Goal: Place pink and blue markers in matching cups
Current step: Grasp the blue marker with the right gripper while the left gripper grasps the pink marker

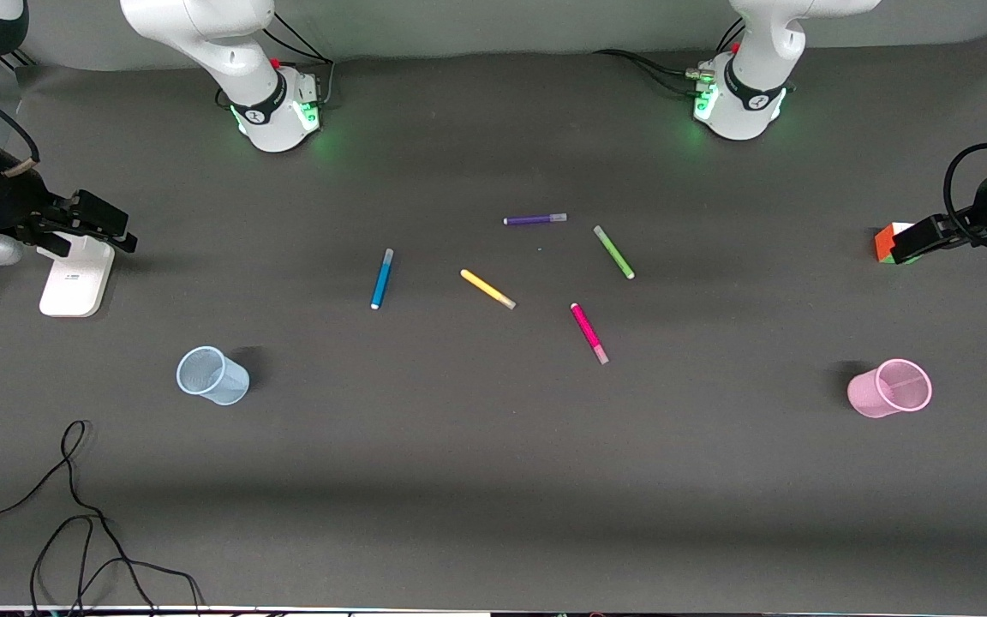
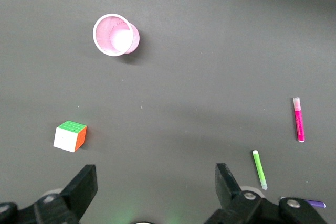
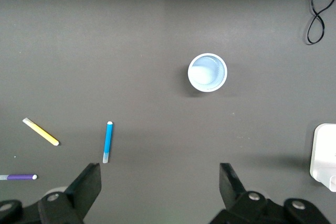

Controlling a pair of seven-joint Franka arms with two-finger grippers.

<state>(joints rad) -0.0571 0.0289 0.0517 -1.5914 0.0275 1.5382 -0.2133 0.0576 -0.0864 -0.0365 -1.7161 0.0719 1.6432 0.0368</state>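
Observation:
The blue marker (image 1: 382,278) and the pink marker (image 1: 589,332) lie flat at the table's middle. The pale blue cup (image 1: 212,375) stands toward the right arm's end, the pink cup (image 1: 890,388) toward the left arm's end, both nearer the front camera than the markers. My right gripper (image 1: 108,227) hangs open and empty at the right arm's end; its wrist view shows the blue cup (image 3: 207,72) and blue marker (image 3: 107,141) past the gripper (image 3: 160,184). My left gripper (image 1: 909,244) hangs open and empty at the left arm's end; its wrist view shows the pink cup (image 2: 116,35) and pink marker (image 2: 299,119) past the gripper (image 2: 156,184).
A purple marker (image 1: 535,219), a green marker (image 1: 613,251) and a yellow marker (image 1: 487,289) lie among the task markers. A colour cube (image 1: 885,244) sits under the left gripper. A white stand (image 1: 75,276) sits under the right gripper. Black cables (image 1: 74,514) trail at the near corner.

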